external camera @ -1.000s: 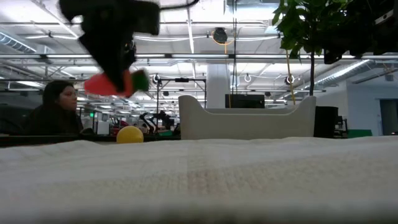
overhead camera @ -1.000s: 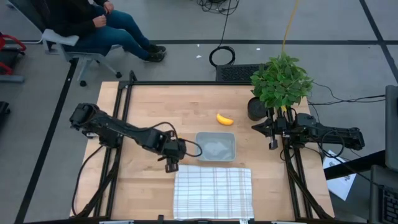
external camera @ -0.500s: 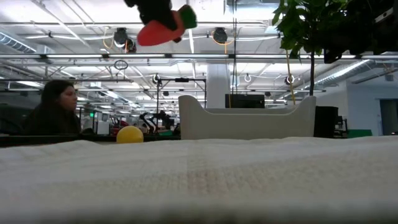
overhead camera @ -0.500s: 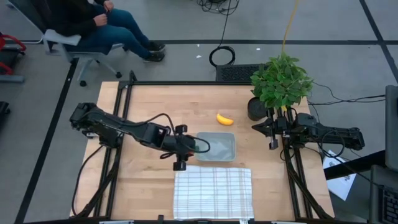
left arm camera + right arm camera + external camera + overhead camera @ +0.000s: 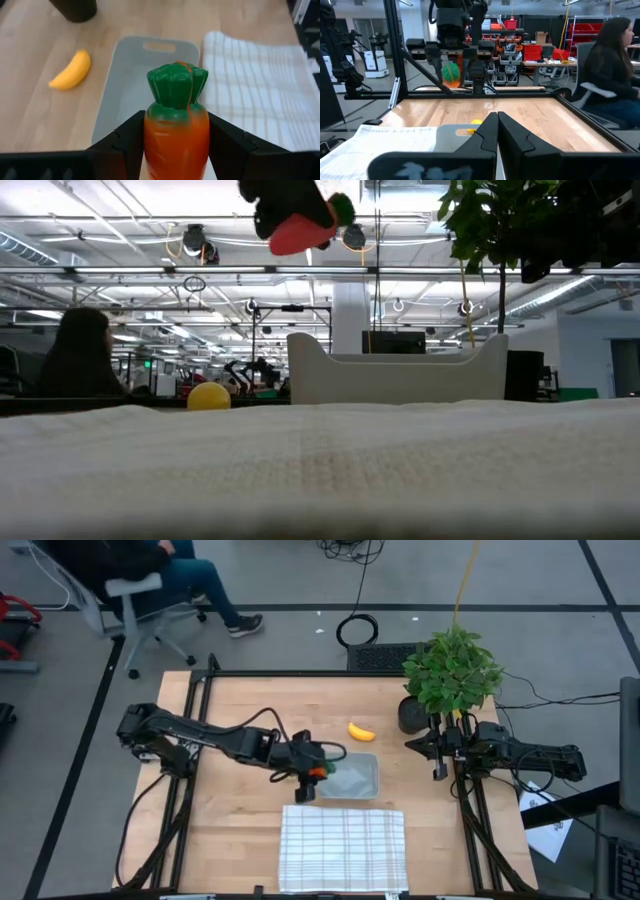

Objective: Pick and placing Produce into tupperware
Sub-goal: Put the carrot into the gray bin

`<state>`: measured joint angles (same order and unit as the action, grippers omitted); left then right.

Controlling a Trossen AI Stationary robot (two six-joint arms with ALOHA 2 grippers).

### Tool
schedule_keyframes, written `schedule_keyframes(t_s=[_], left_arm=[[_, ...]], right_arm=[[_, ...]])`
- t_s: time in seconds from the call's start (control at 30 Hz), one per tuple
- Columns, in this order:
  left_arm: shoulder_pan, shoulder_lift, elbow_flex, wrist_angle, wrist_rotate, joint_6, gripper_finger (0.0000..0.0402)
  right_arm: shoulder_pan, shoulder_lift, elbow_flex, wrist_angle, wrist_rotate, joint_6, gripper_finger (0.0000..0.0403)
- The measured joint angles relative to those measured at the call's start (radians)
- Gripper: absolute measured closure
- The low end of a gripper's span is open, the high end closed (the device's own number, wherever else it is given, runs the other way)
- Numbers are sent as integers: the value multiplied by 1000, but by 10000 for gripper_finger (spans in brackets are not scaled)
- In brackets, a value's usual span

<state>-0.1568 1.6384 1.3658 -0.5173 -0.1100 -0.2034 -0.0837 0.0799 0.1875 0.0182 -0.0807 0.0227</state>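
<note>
My left gripper (image 5: 314, 772) is shut on the orange carrot (image 5: 176, 135), held in the air over the left rim of the grey-clear tupperware (image 5: 350, 777). The carrot also shows high up in the low view (image 5: 303, 232). The yellow banana (image 5: 361, 731) lies on its side on the wood, just beyond the tupperware's far edge. A small round yellow fruit (image 5: 209, 396) sits on the table in the low view, left of the tupperware (image 5: 400, 375). My right gripper (image 5: 437, 772) waits shut at the table's right edge. My left gripper pinches the carrot by its orange body (image 5: 175, 131), one finger (image 5: 127, 137) on each side. The fingers come from the table's left, and the carrot lies along them. Its green top (image 5: 177, 86) sticks out past the fingertips toward the tupperware. The carrot is lifted clear of the table.
A white checked cloth (image 5: 343, 848) lies at the near edge, just in front of the tupperware. A leafy potted plant (image 5: 452, 670) stands at the far right corner. A person sits on a chair (image 5: 135, 590) beyond the far left corner. Bare wood lies to the left.
My left gripper has risen and travelled toward the table's right with the carrot, from the bare wood left of the tupperware to above its left rim. It stayed shut on the carrot. The person beyond the table has shifted on the chair.
</note>
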Motion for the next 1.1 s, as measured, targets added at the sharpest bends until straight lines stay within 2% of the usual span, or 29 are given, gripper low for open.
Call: schedule_keyframes(t_s=[0.4,0.5,0.93,1.1], left_arm=[[87,75,1,109,87,73,222],[105,81,2,94,120,80,222],[140,224,216,-49,139,234,222],[146,317,250,-18,131,246,222]], right_arm=[[0,19,1,-5,0,0,403],[0,32,0,0,0,0,403],[0,61,2,20,0,0,403],[0,72,0,14,0,0,403]])
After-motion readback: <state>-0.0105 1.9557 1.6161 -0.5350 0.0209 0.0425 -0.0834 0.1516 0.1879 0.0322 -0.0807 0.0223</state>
